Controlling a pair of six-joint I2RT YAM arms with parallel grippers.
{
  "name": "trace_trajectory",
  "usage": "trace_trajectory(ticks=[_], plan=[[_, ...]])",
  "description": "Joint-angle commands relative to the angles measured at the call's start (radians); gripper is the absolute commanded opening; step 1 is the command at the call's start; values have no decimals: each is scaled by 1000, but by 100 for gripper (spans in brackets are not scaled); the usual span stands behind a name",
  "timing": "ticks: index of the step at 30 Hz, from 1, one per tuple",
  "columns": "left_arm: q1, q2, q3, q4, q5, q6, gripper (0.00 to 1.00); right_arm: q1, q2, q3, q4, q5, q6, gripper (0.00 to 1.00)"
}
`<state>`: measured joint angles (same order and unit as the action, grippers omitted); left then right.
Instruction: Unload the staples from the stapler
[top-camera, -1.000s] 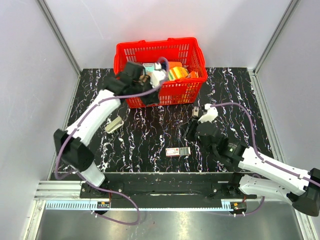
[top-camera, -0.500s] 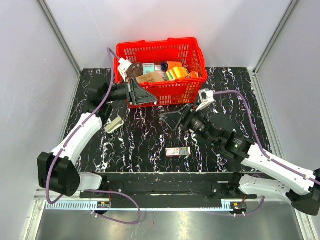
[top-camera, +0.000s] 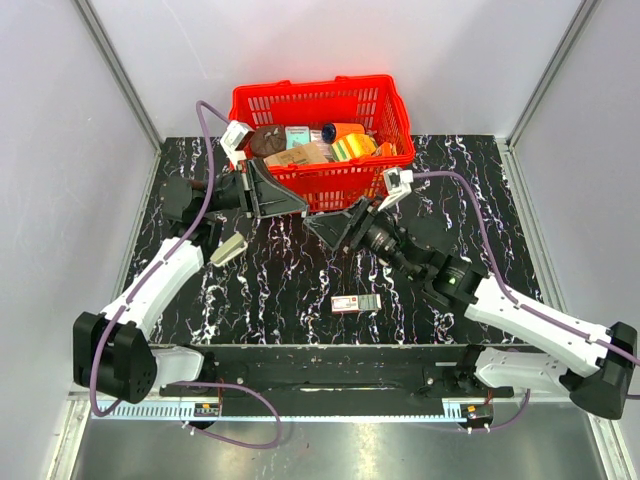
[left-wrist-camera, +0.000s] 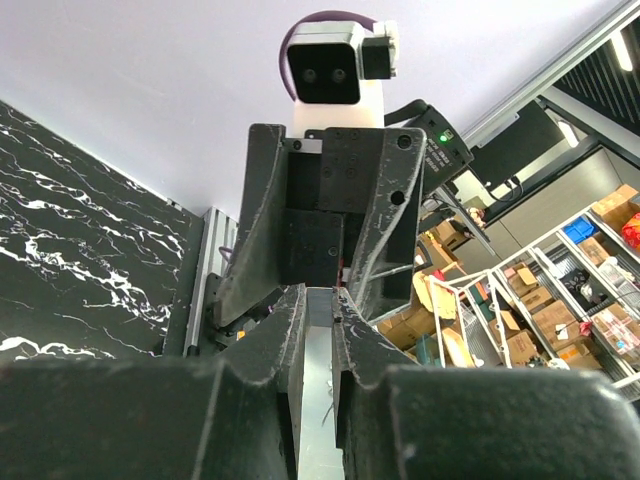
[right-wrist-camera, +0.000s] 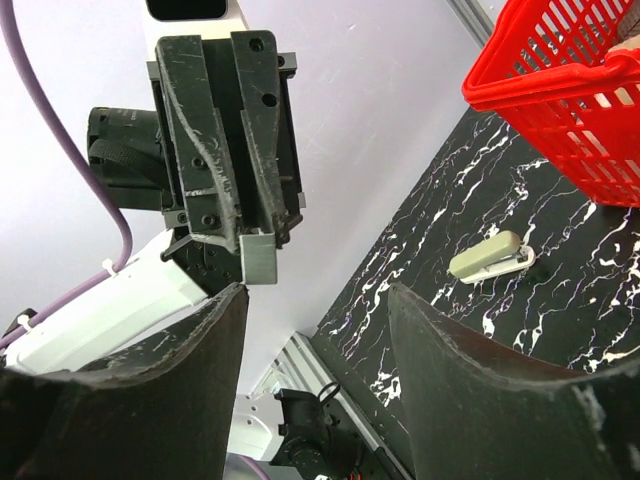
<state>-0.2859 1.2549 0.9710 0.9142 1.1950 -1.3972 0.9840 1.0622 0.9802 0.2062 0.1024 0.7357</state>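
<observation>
- The left tool (right-wrist-camera: 258, 235) is clamped narrow on a small silvery-grey piece, whose end sticks out past its fingertips.
- The piece is held off the surface (top-camera: 300, 290), just in front of the red basket (top-camera: 330, 95).
- The right tool (right-wrist-camera: 315, 300) stands wide open, facing the piece's end, apart from it.
- A beige oblong item (top-camera: 228, 249) and a red-and-white box (top-camera: 356, 303) lie on the surface.

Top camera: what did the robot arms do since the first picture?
The left gripper, clamping a small grey piece, swung back off the red plastic basket; the right gripper moved left to face it. The beige oblong object and flat red-and-white box stayed put.
</observation>
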Motion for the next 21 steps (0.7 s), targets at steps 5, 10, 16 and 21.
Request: trace_trajectory(ticks=[5, 10, 16, 21], plan=[[5, -34, -5, 23, 18, 4, 12, -44, 27, 44, 127, -86, 53, 57], [4, -31, -2, 0, 17, 26, 12, -47, 41, 49, 128, -78, 56, 53], [2, -29, 5, -50, 18, 67, 12, -47, 68, 81, 124, -98, 47, 51], [4, -29, 3, -71, 17, 84, 13, -47, 79, 86, 127, -99, 44, 38]])
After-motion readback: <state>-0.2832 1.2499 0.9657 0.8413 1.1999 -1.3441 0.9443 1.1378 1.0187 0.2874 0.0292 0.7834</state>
